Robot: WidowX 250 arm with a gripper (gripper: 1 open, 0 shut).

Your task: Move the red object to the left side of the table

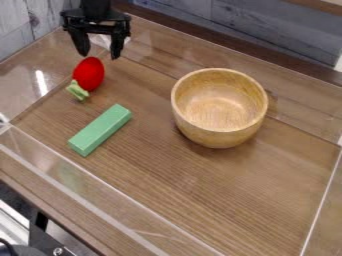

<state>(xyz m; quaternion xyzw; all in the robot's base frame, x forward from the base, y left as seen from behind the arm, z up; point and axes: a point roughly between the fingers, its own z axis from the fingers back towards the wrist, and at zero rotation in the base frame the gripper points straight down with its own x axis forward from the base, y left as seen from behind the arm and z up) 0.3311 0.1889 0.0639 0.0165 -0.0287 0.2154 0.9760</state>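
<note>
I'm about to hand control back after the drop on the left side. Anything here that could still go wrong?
1. The small rounded red strawberry toy with the green leafy stem lies free on the brown wood-grain table; being rounded, it might roll.
2. The open black tool hangs just above and behind the toy, so a low sideways move could knock it.
3. The flat green rectangular block lies close by; a rolling toy may bump it.
</note>
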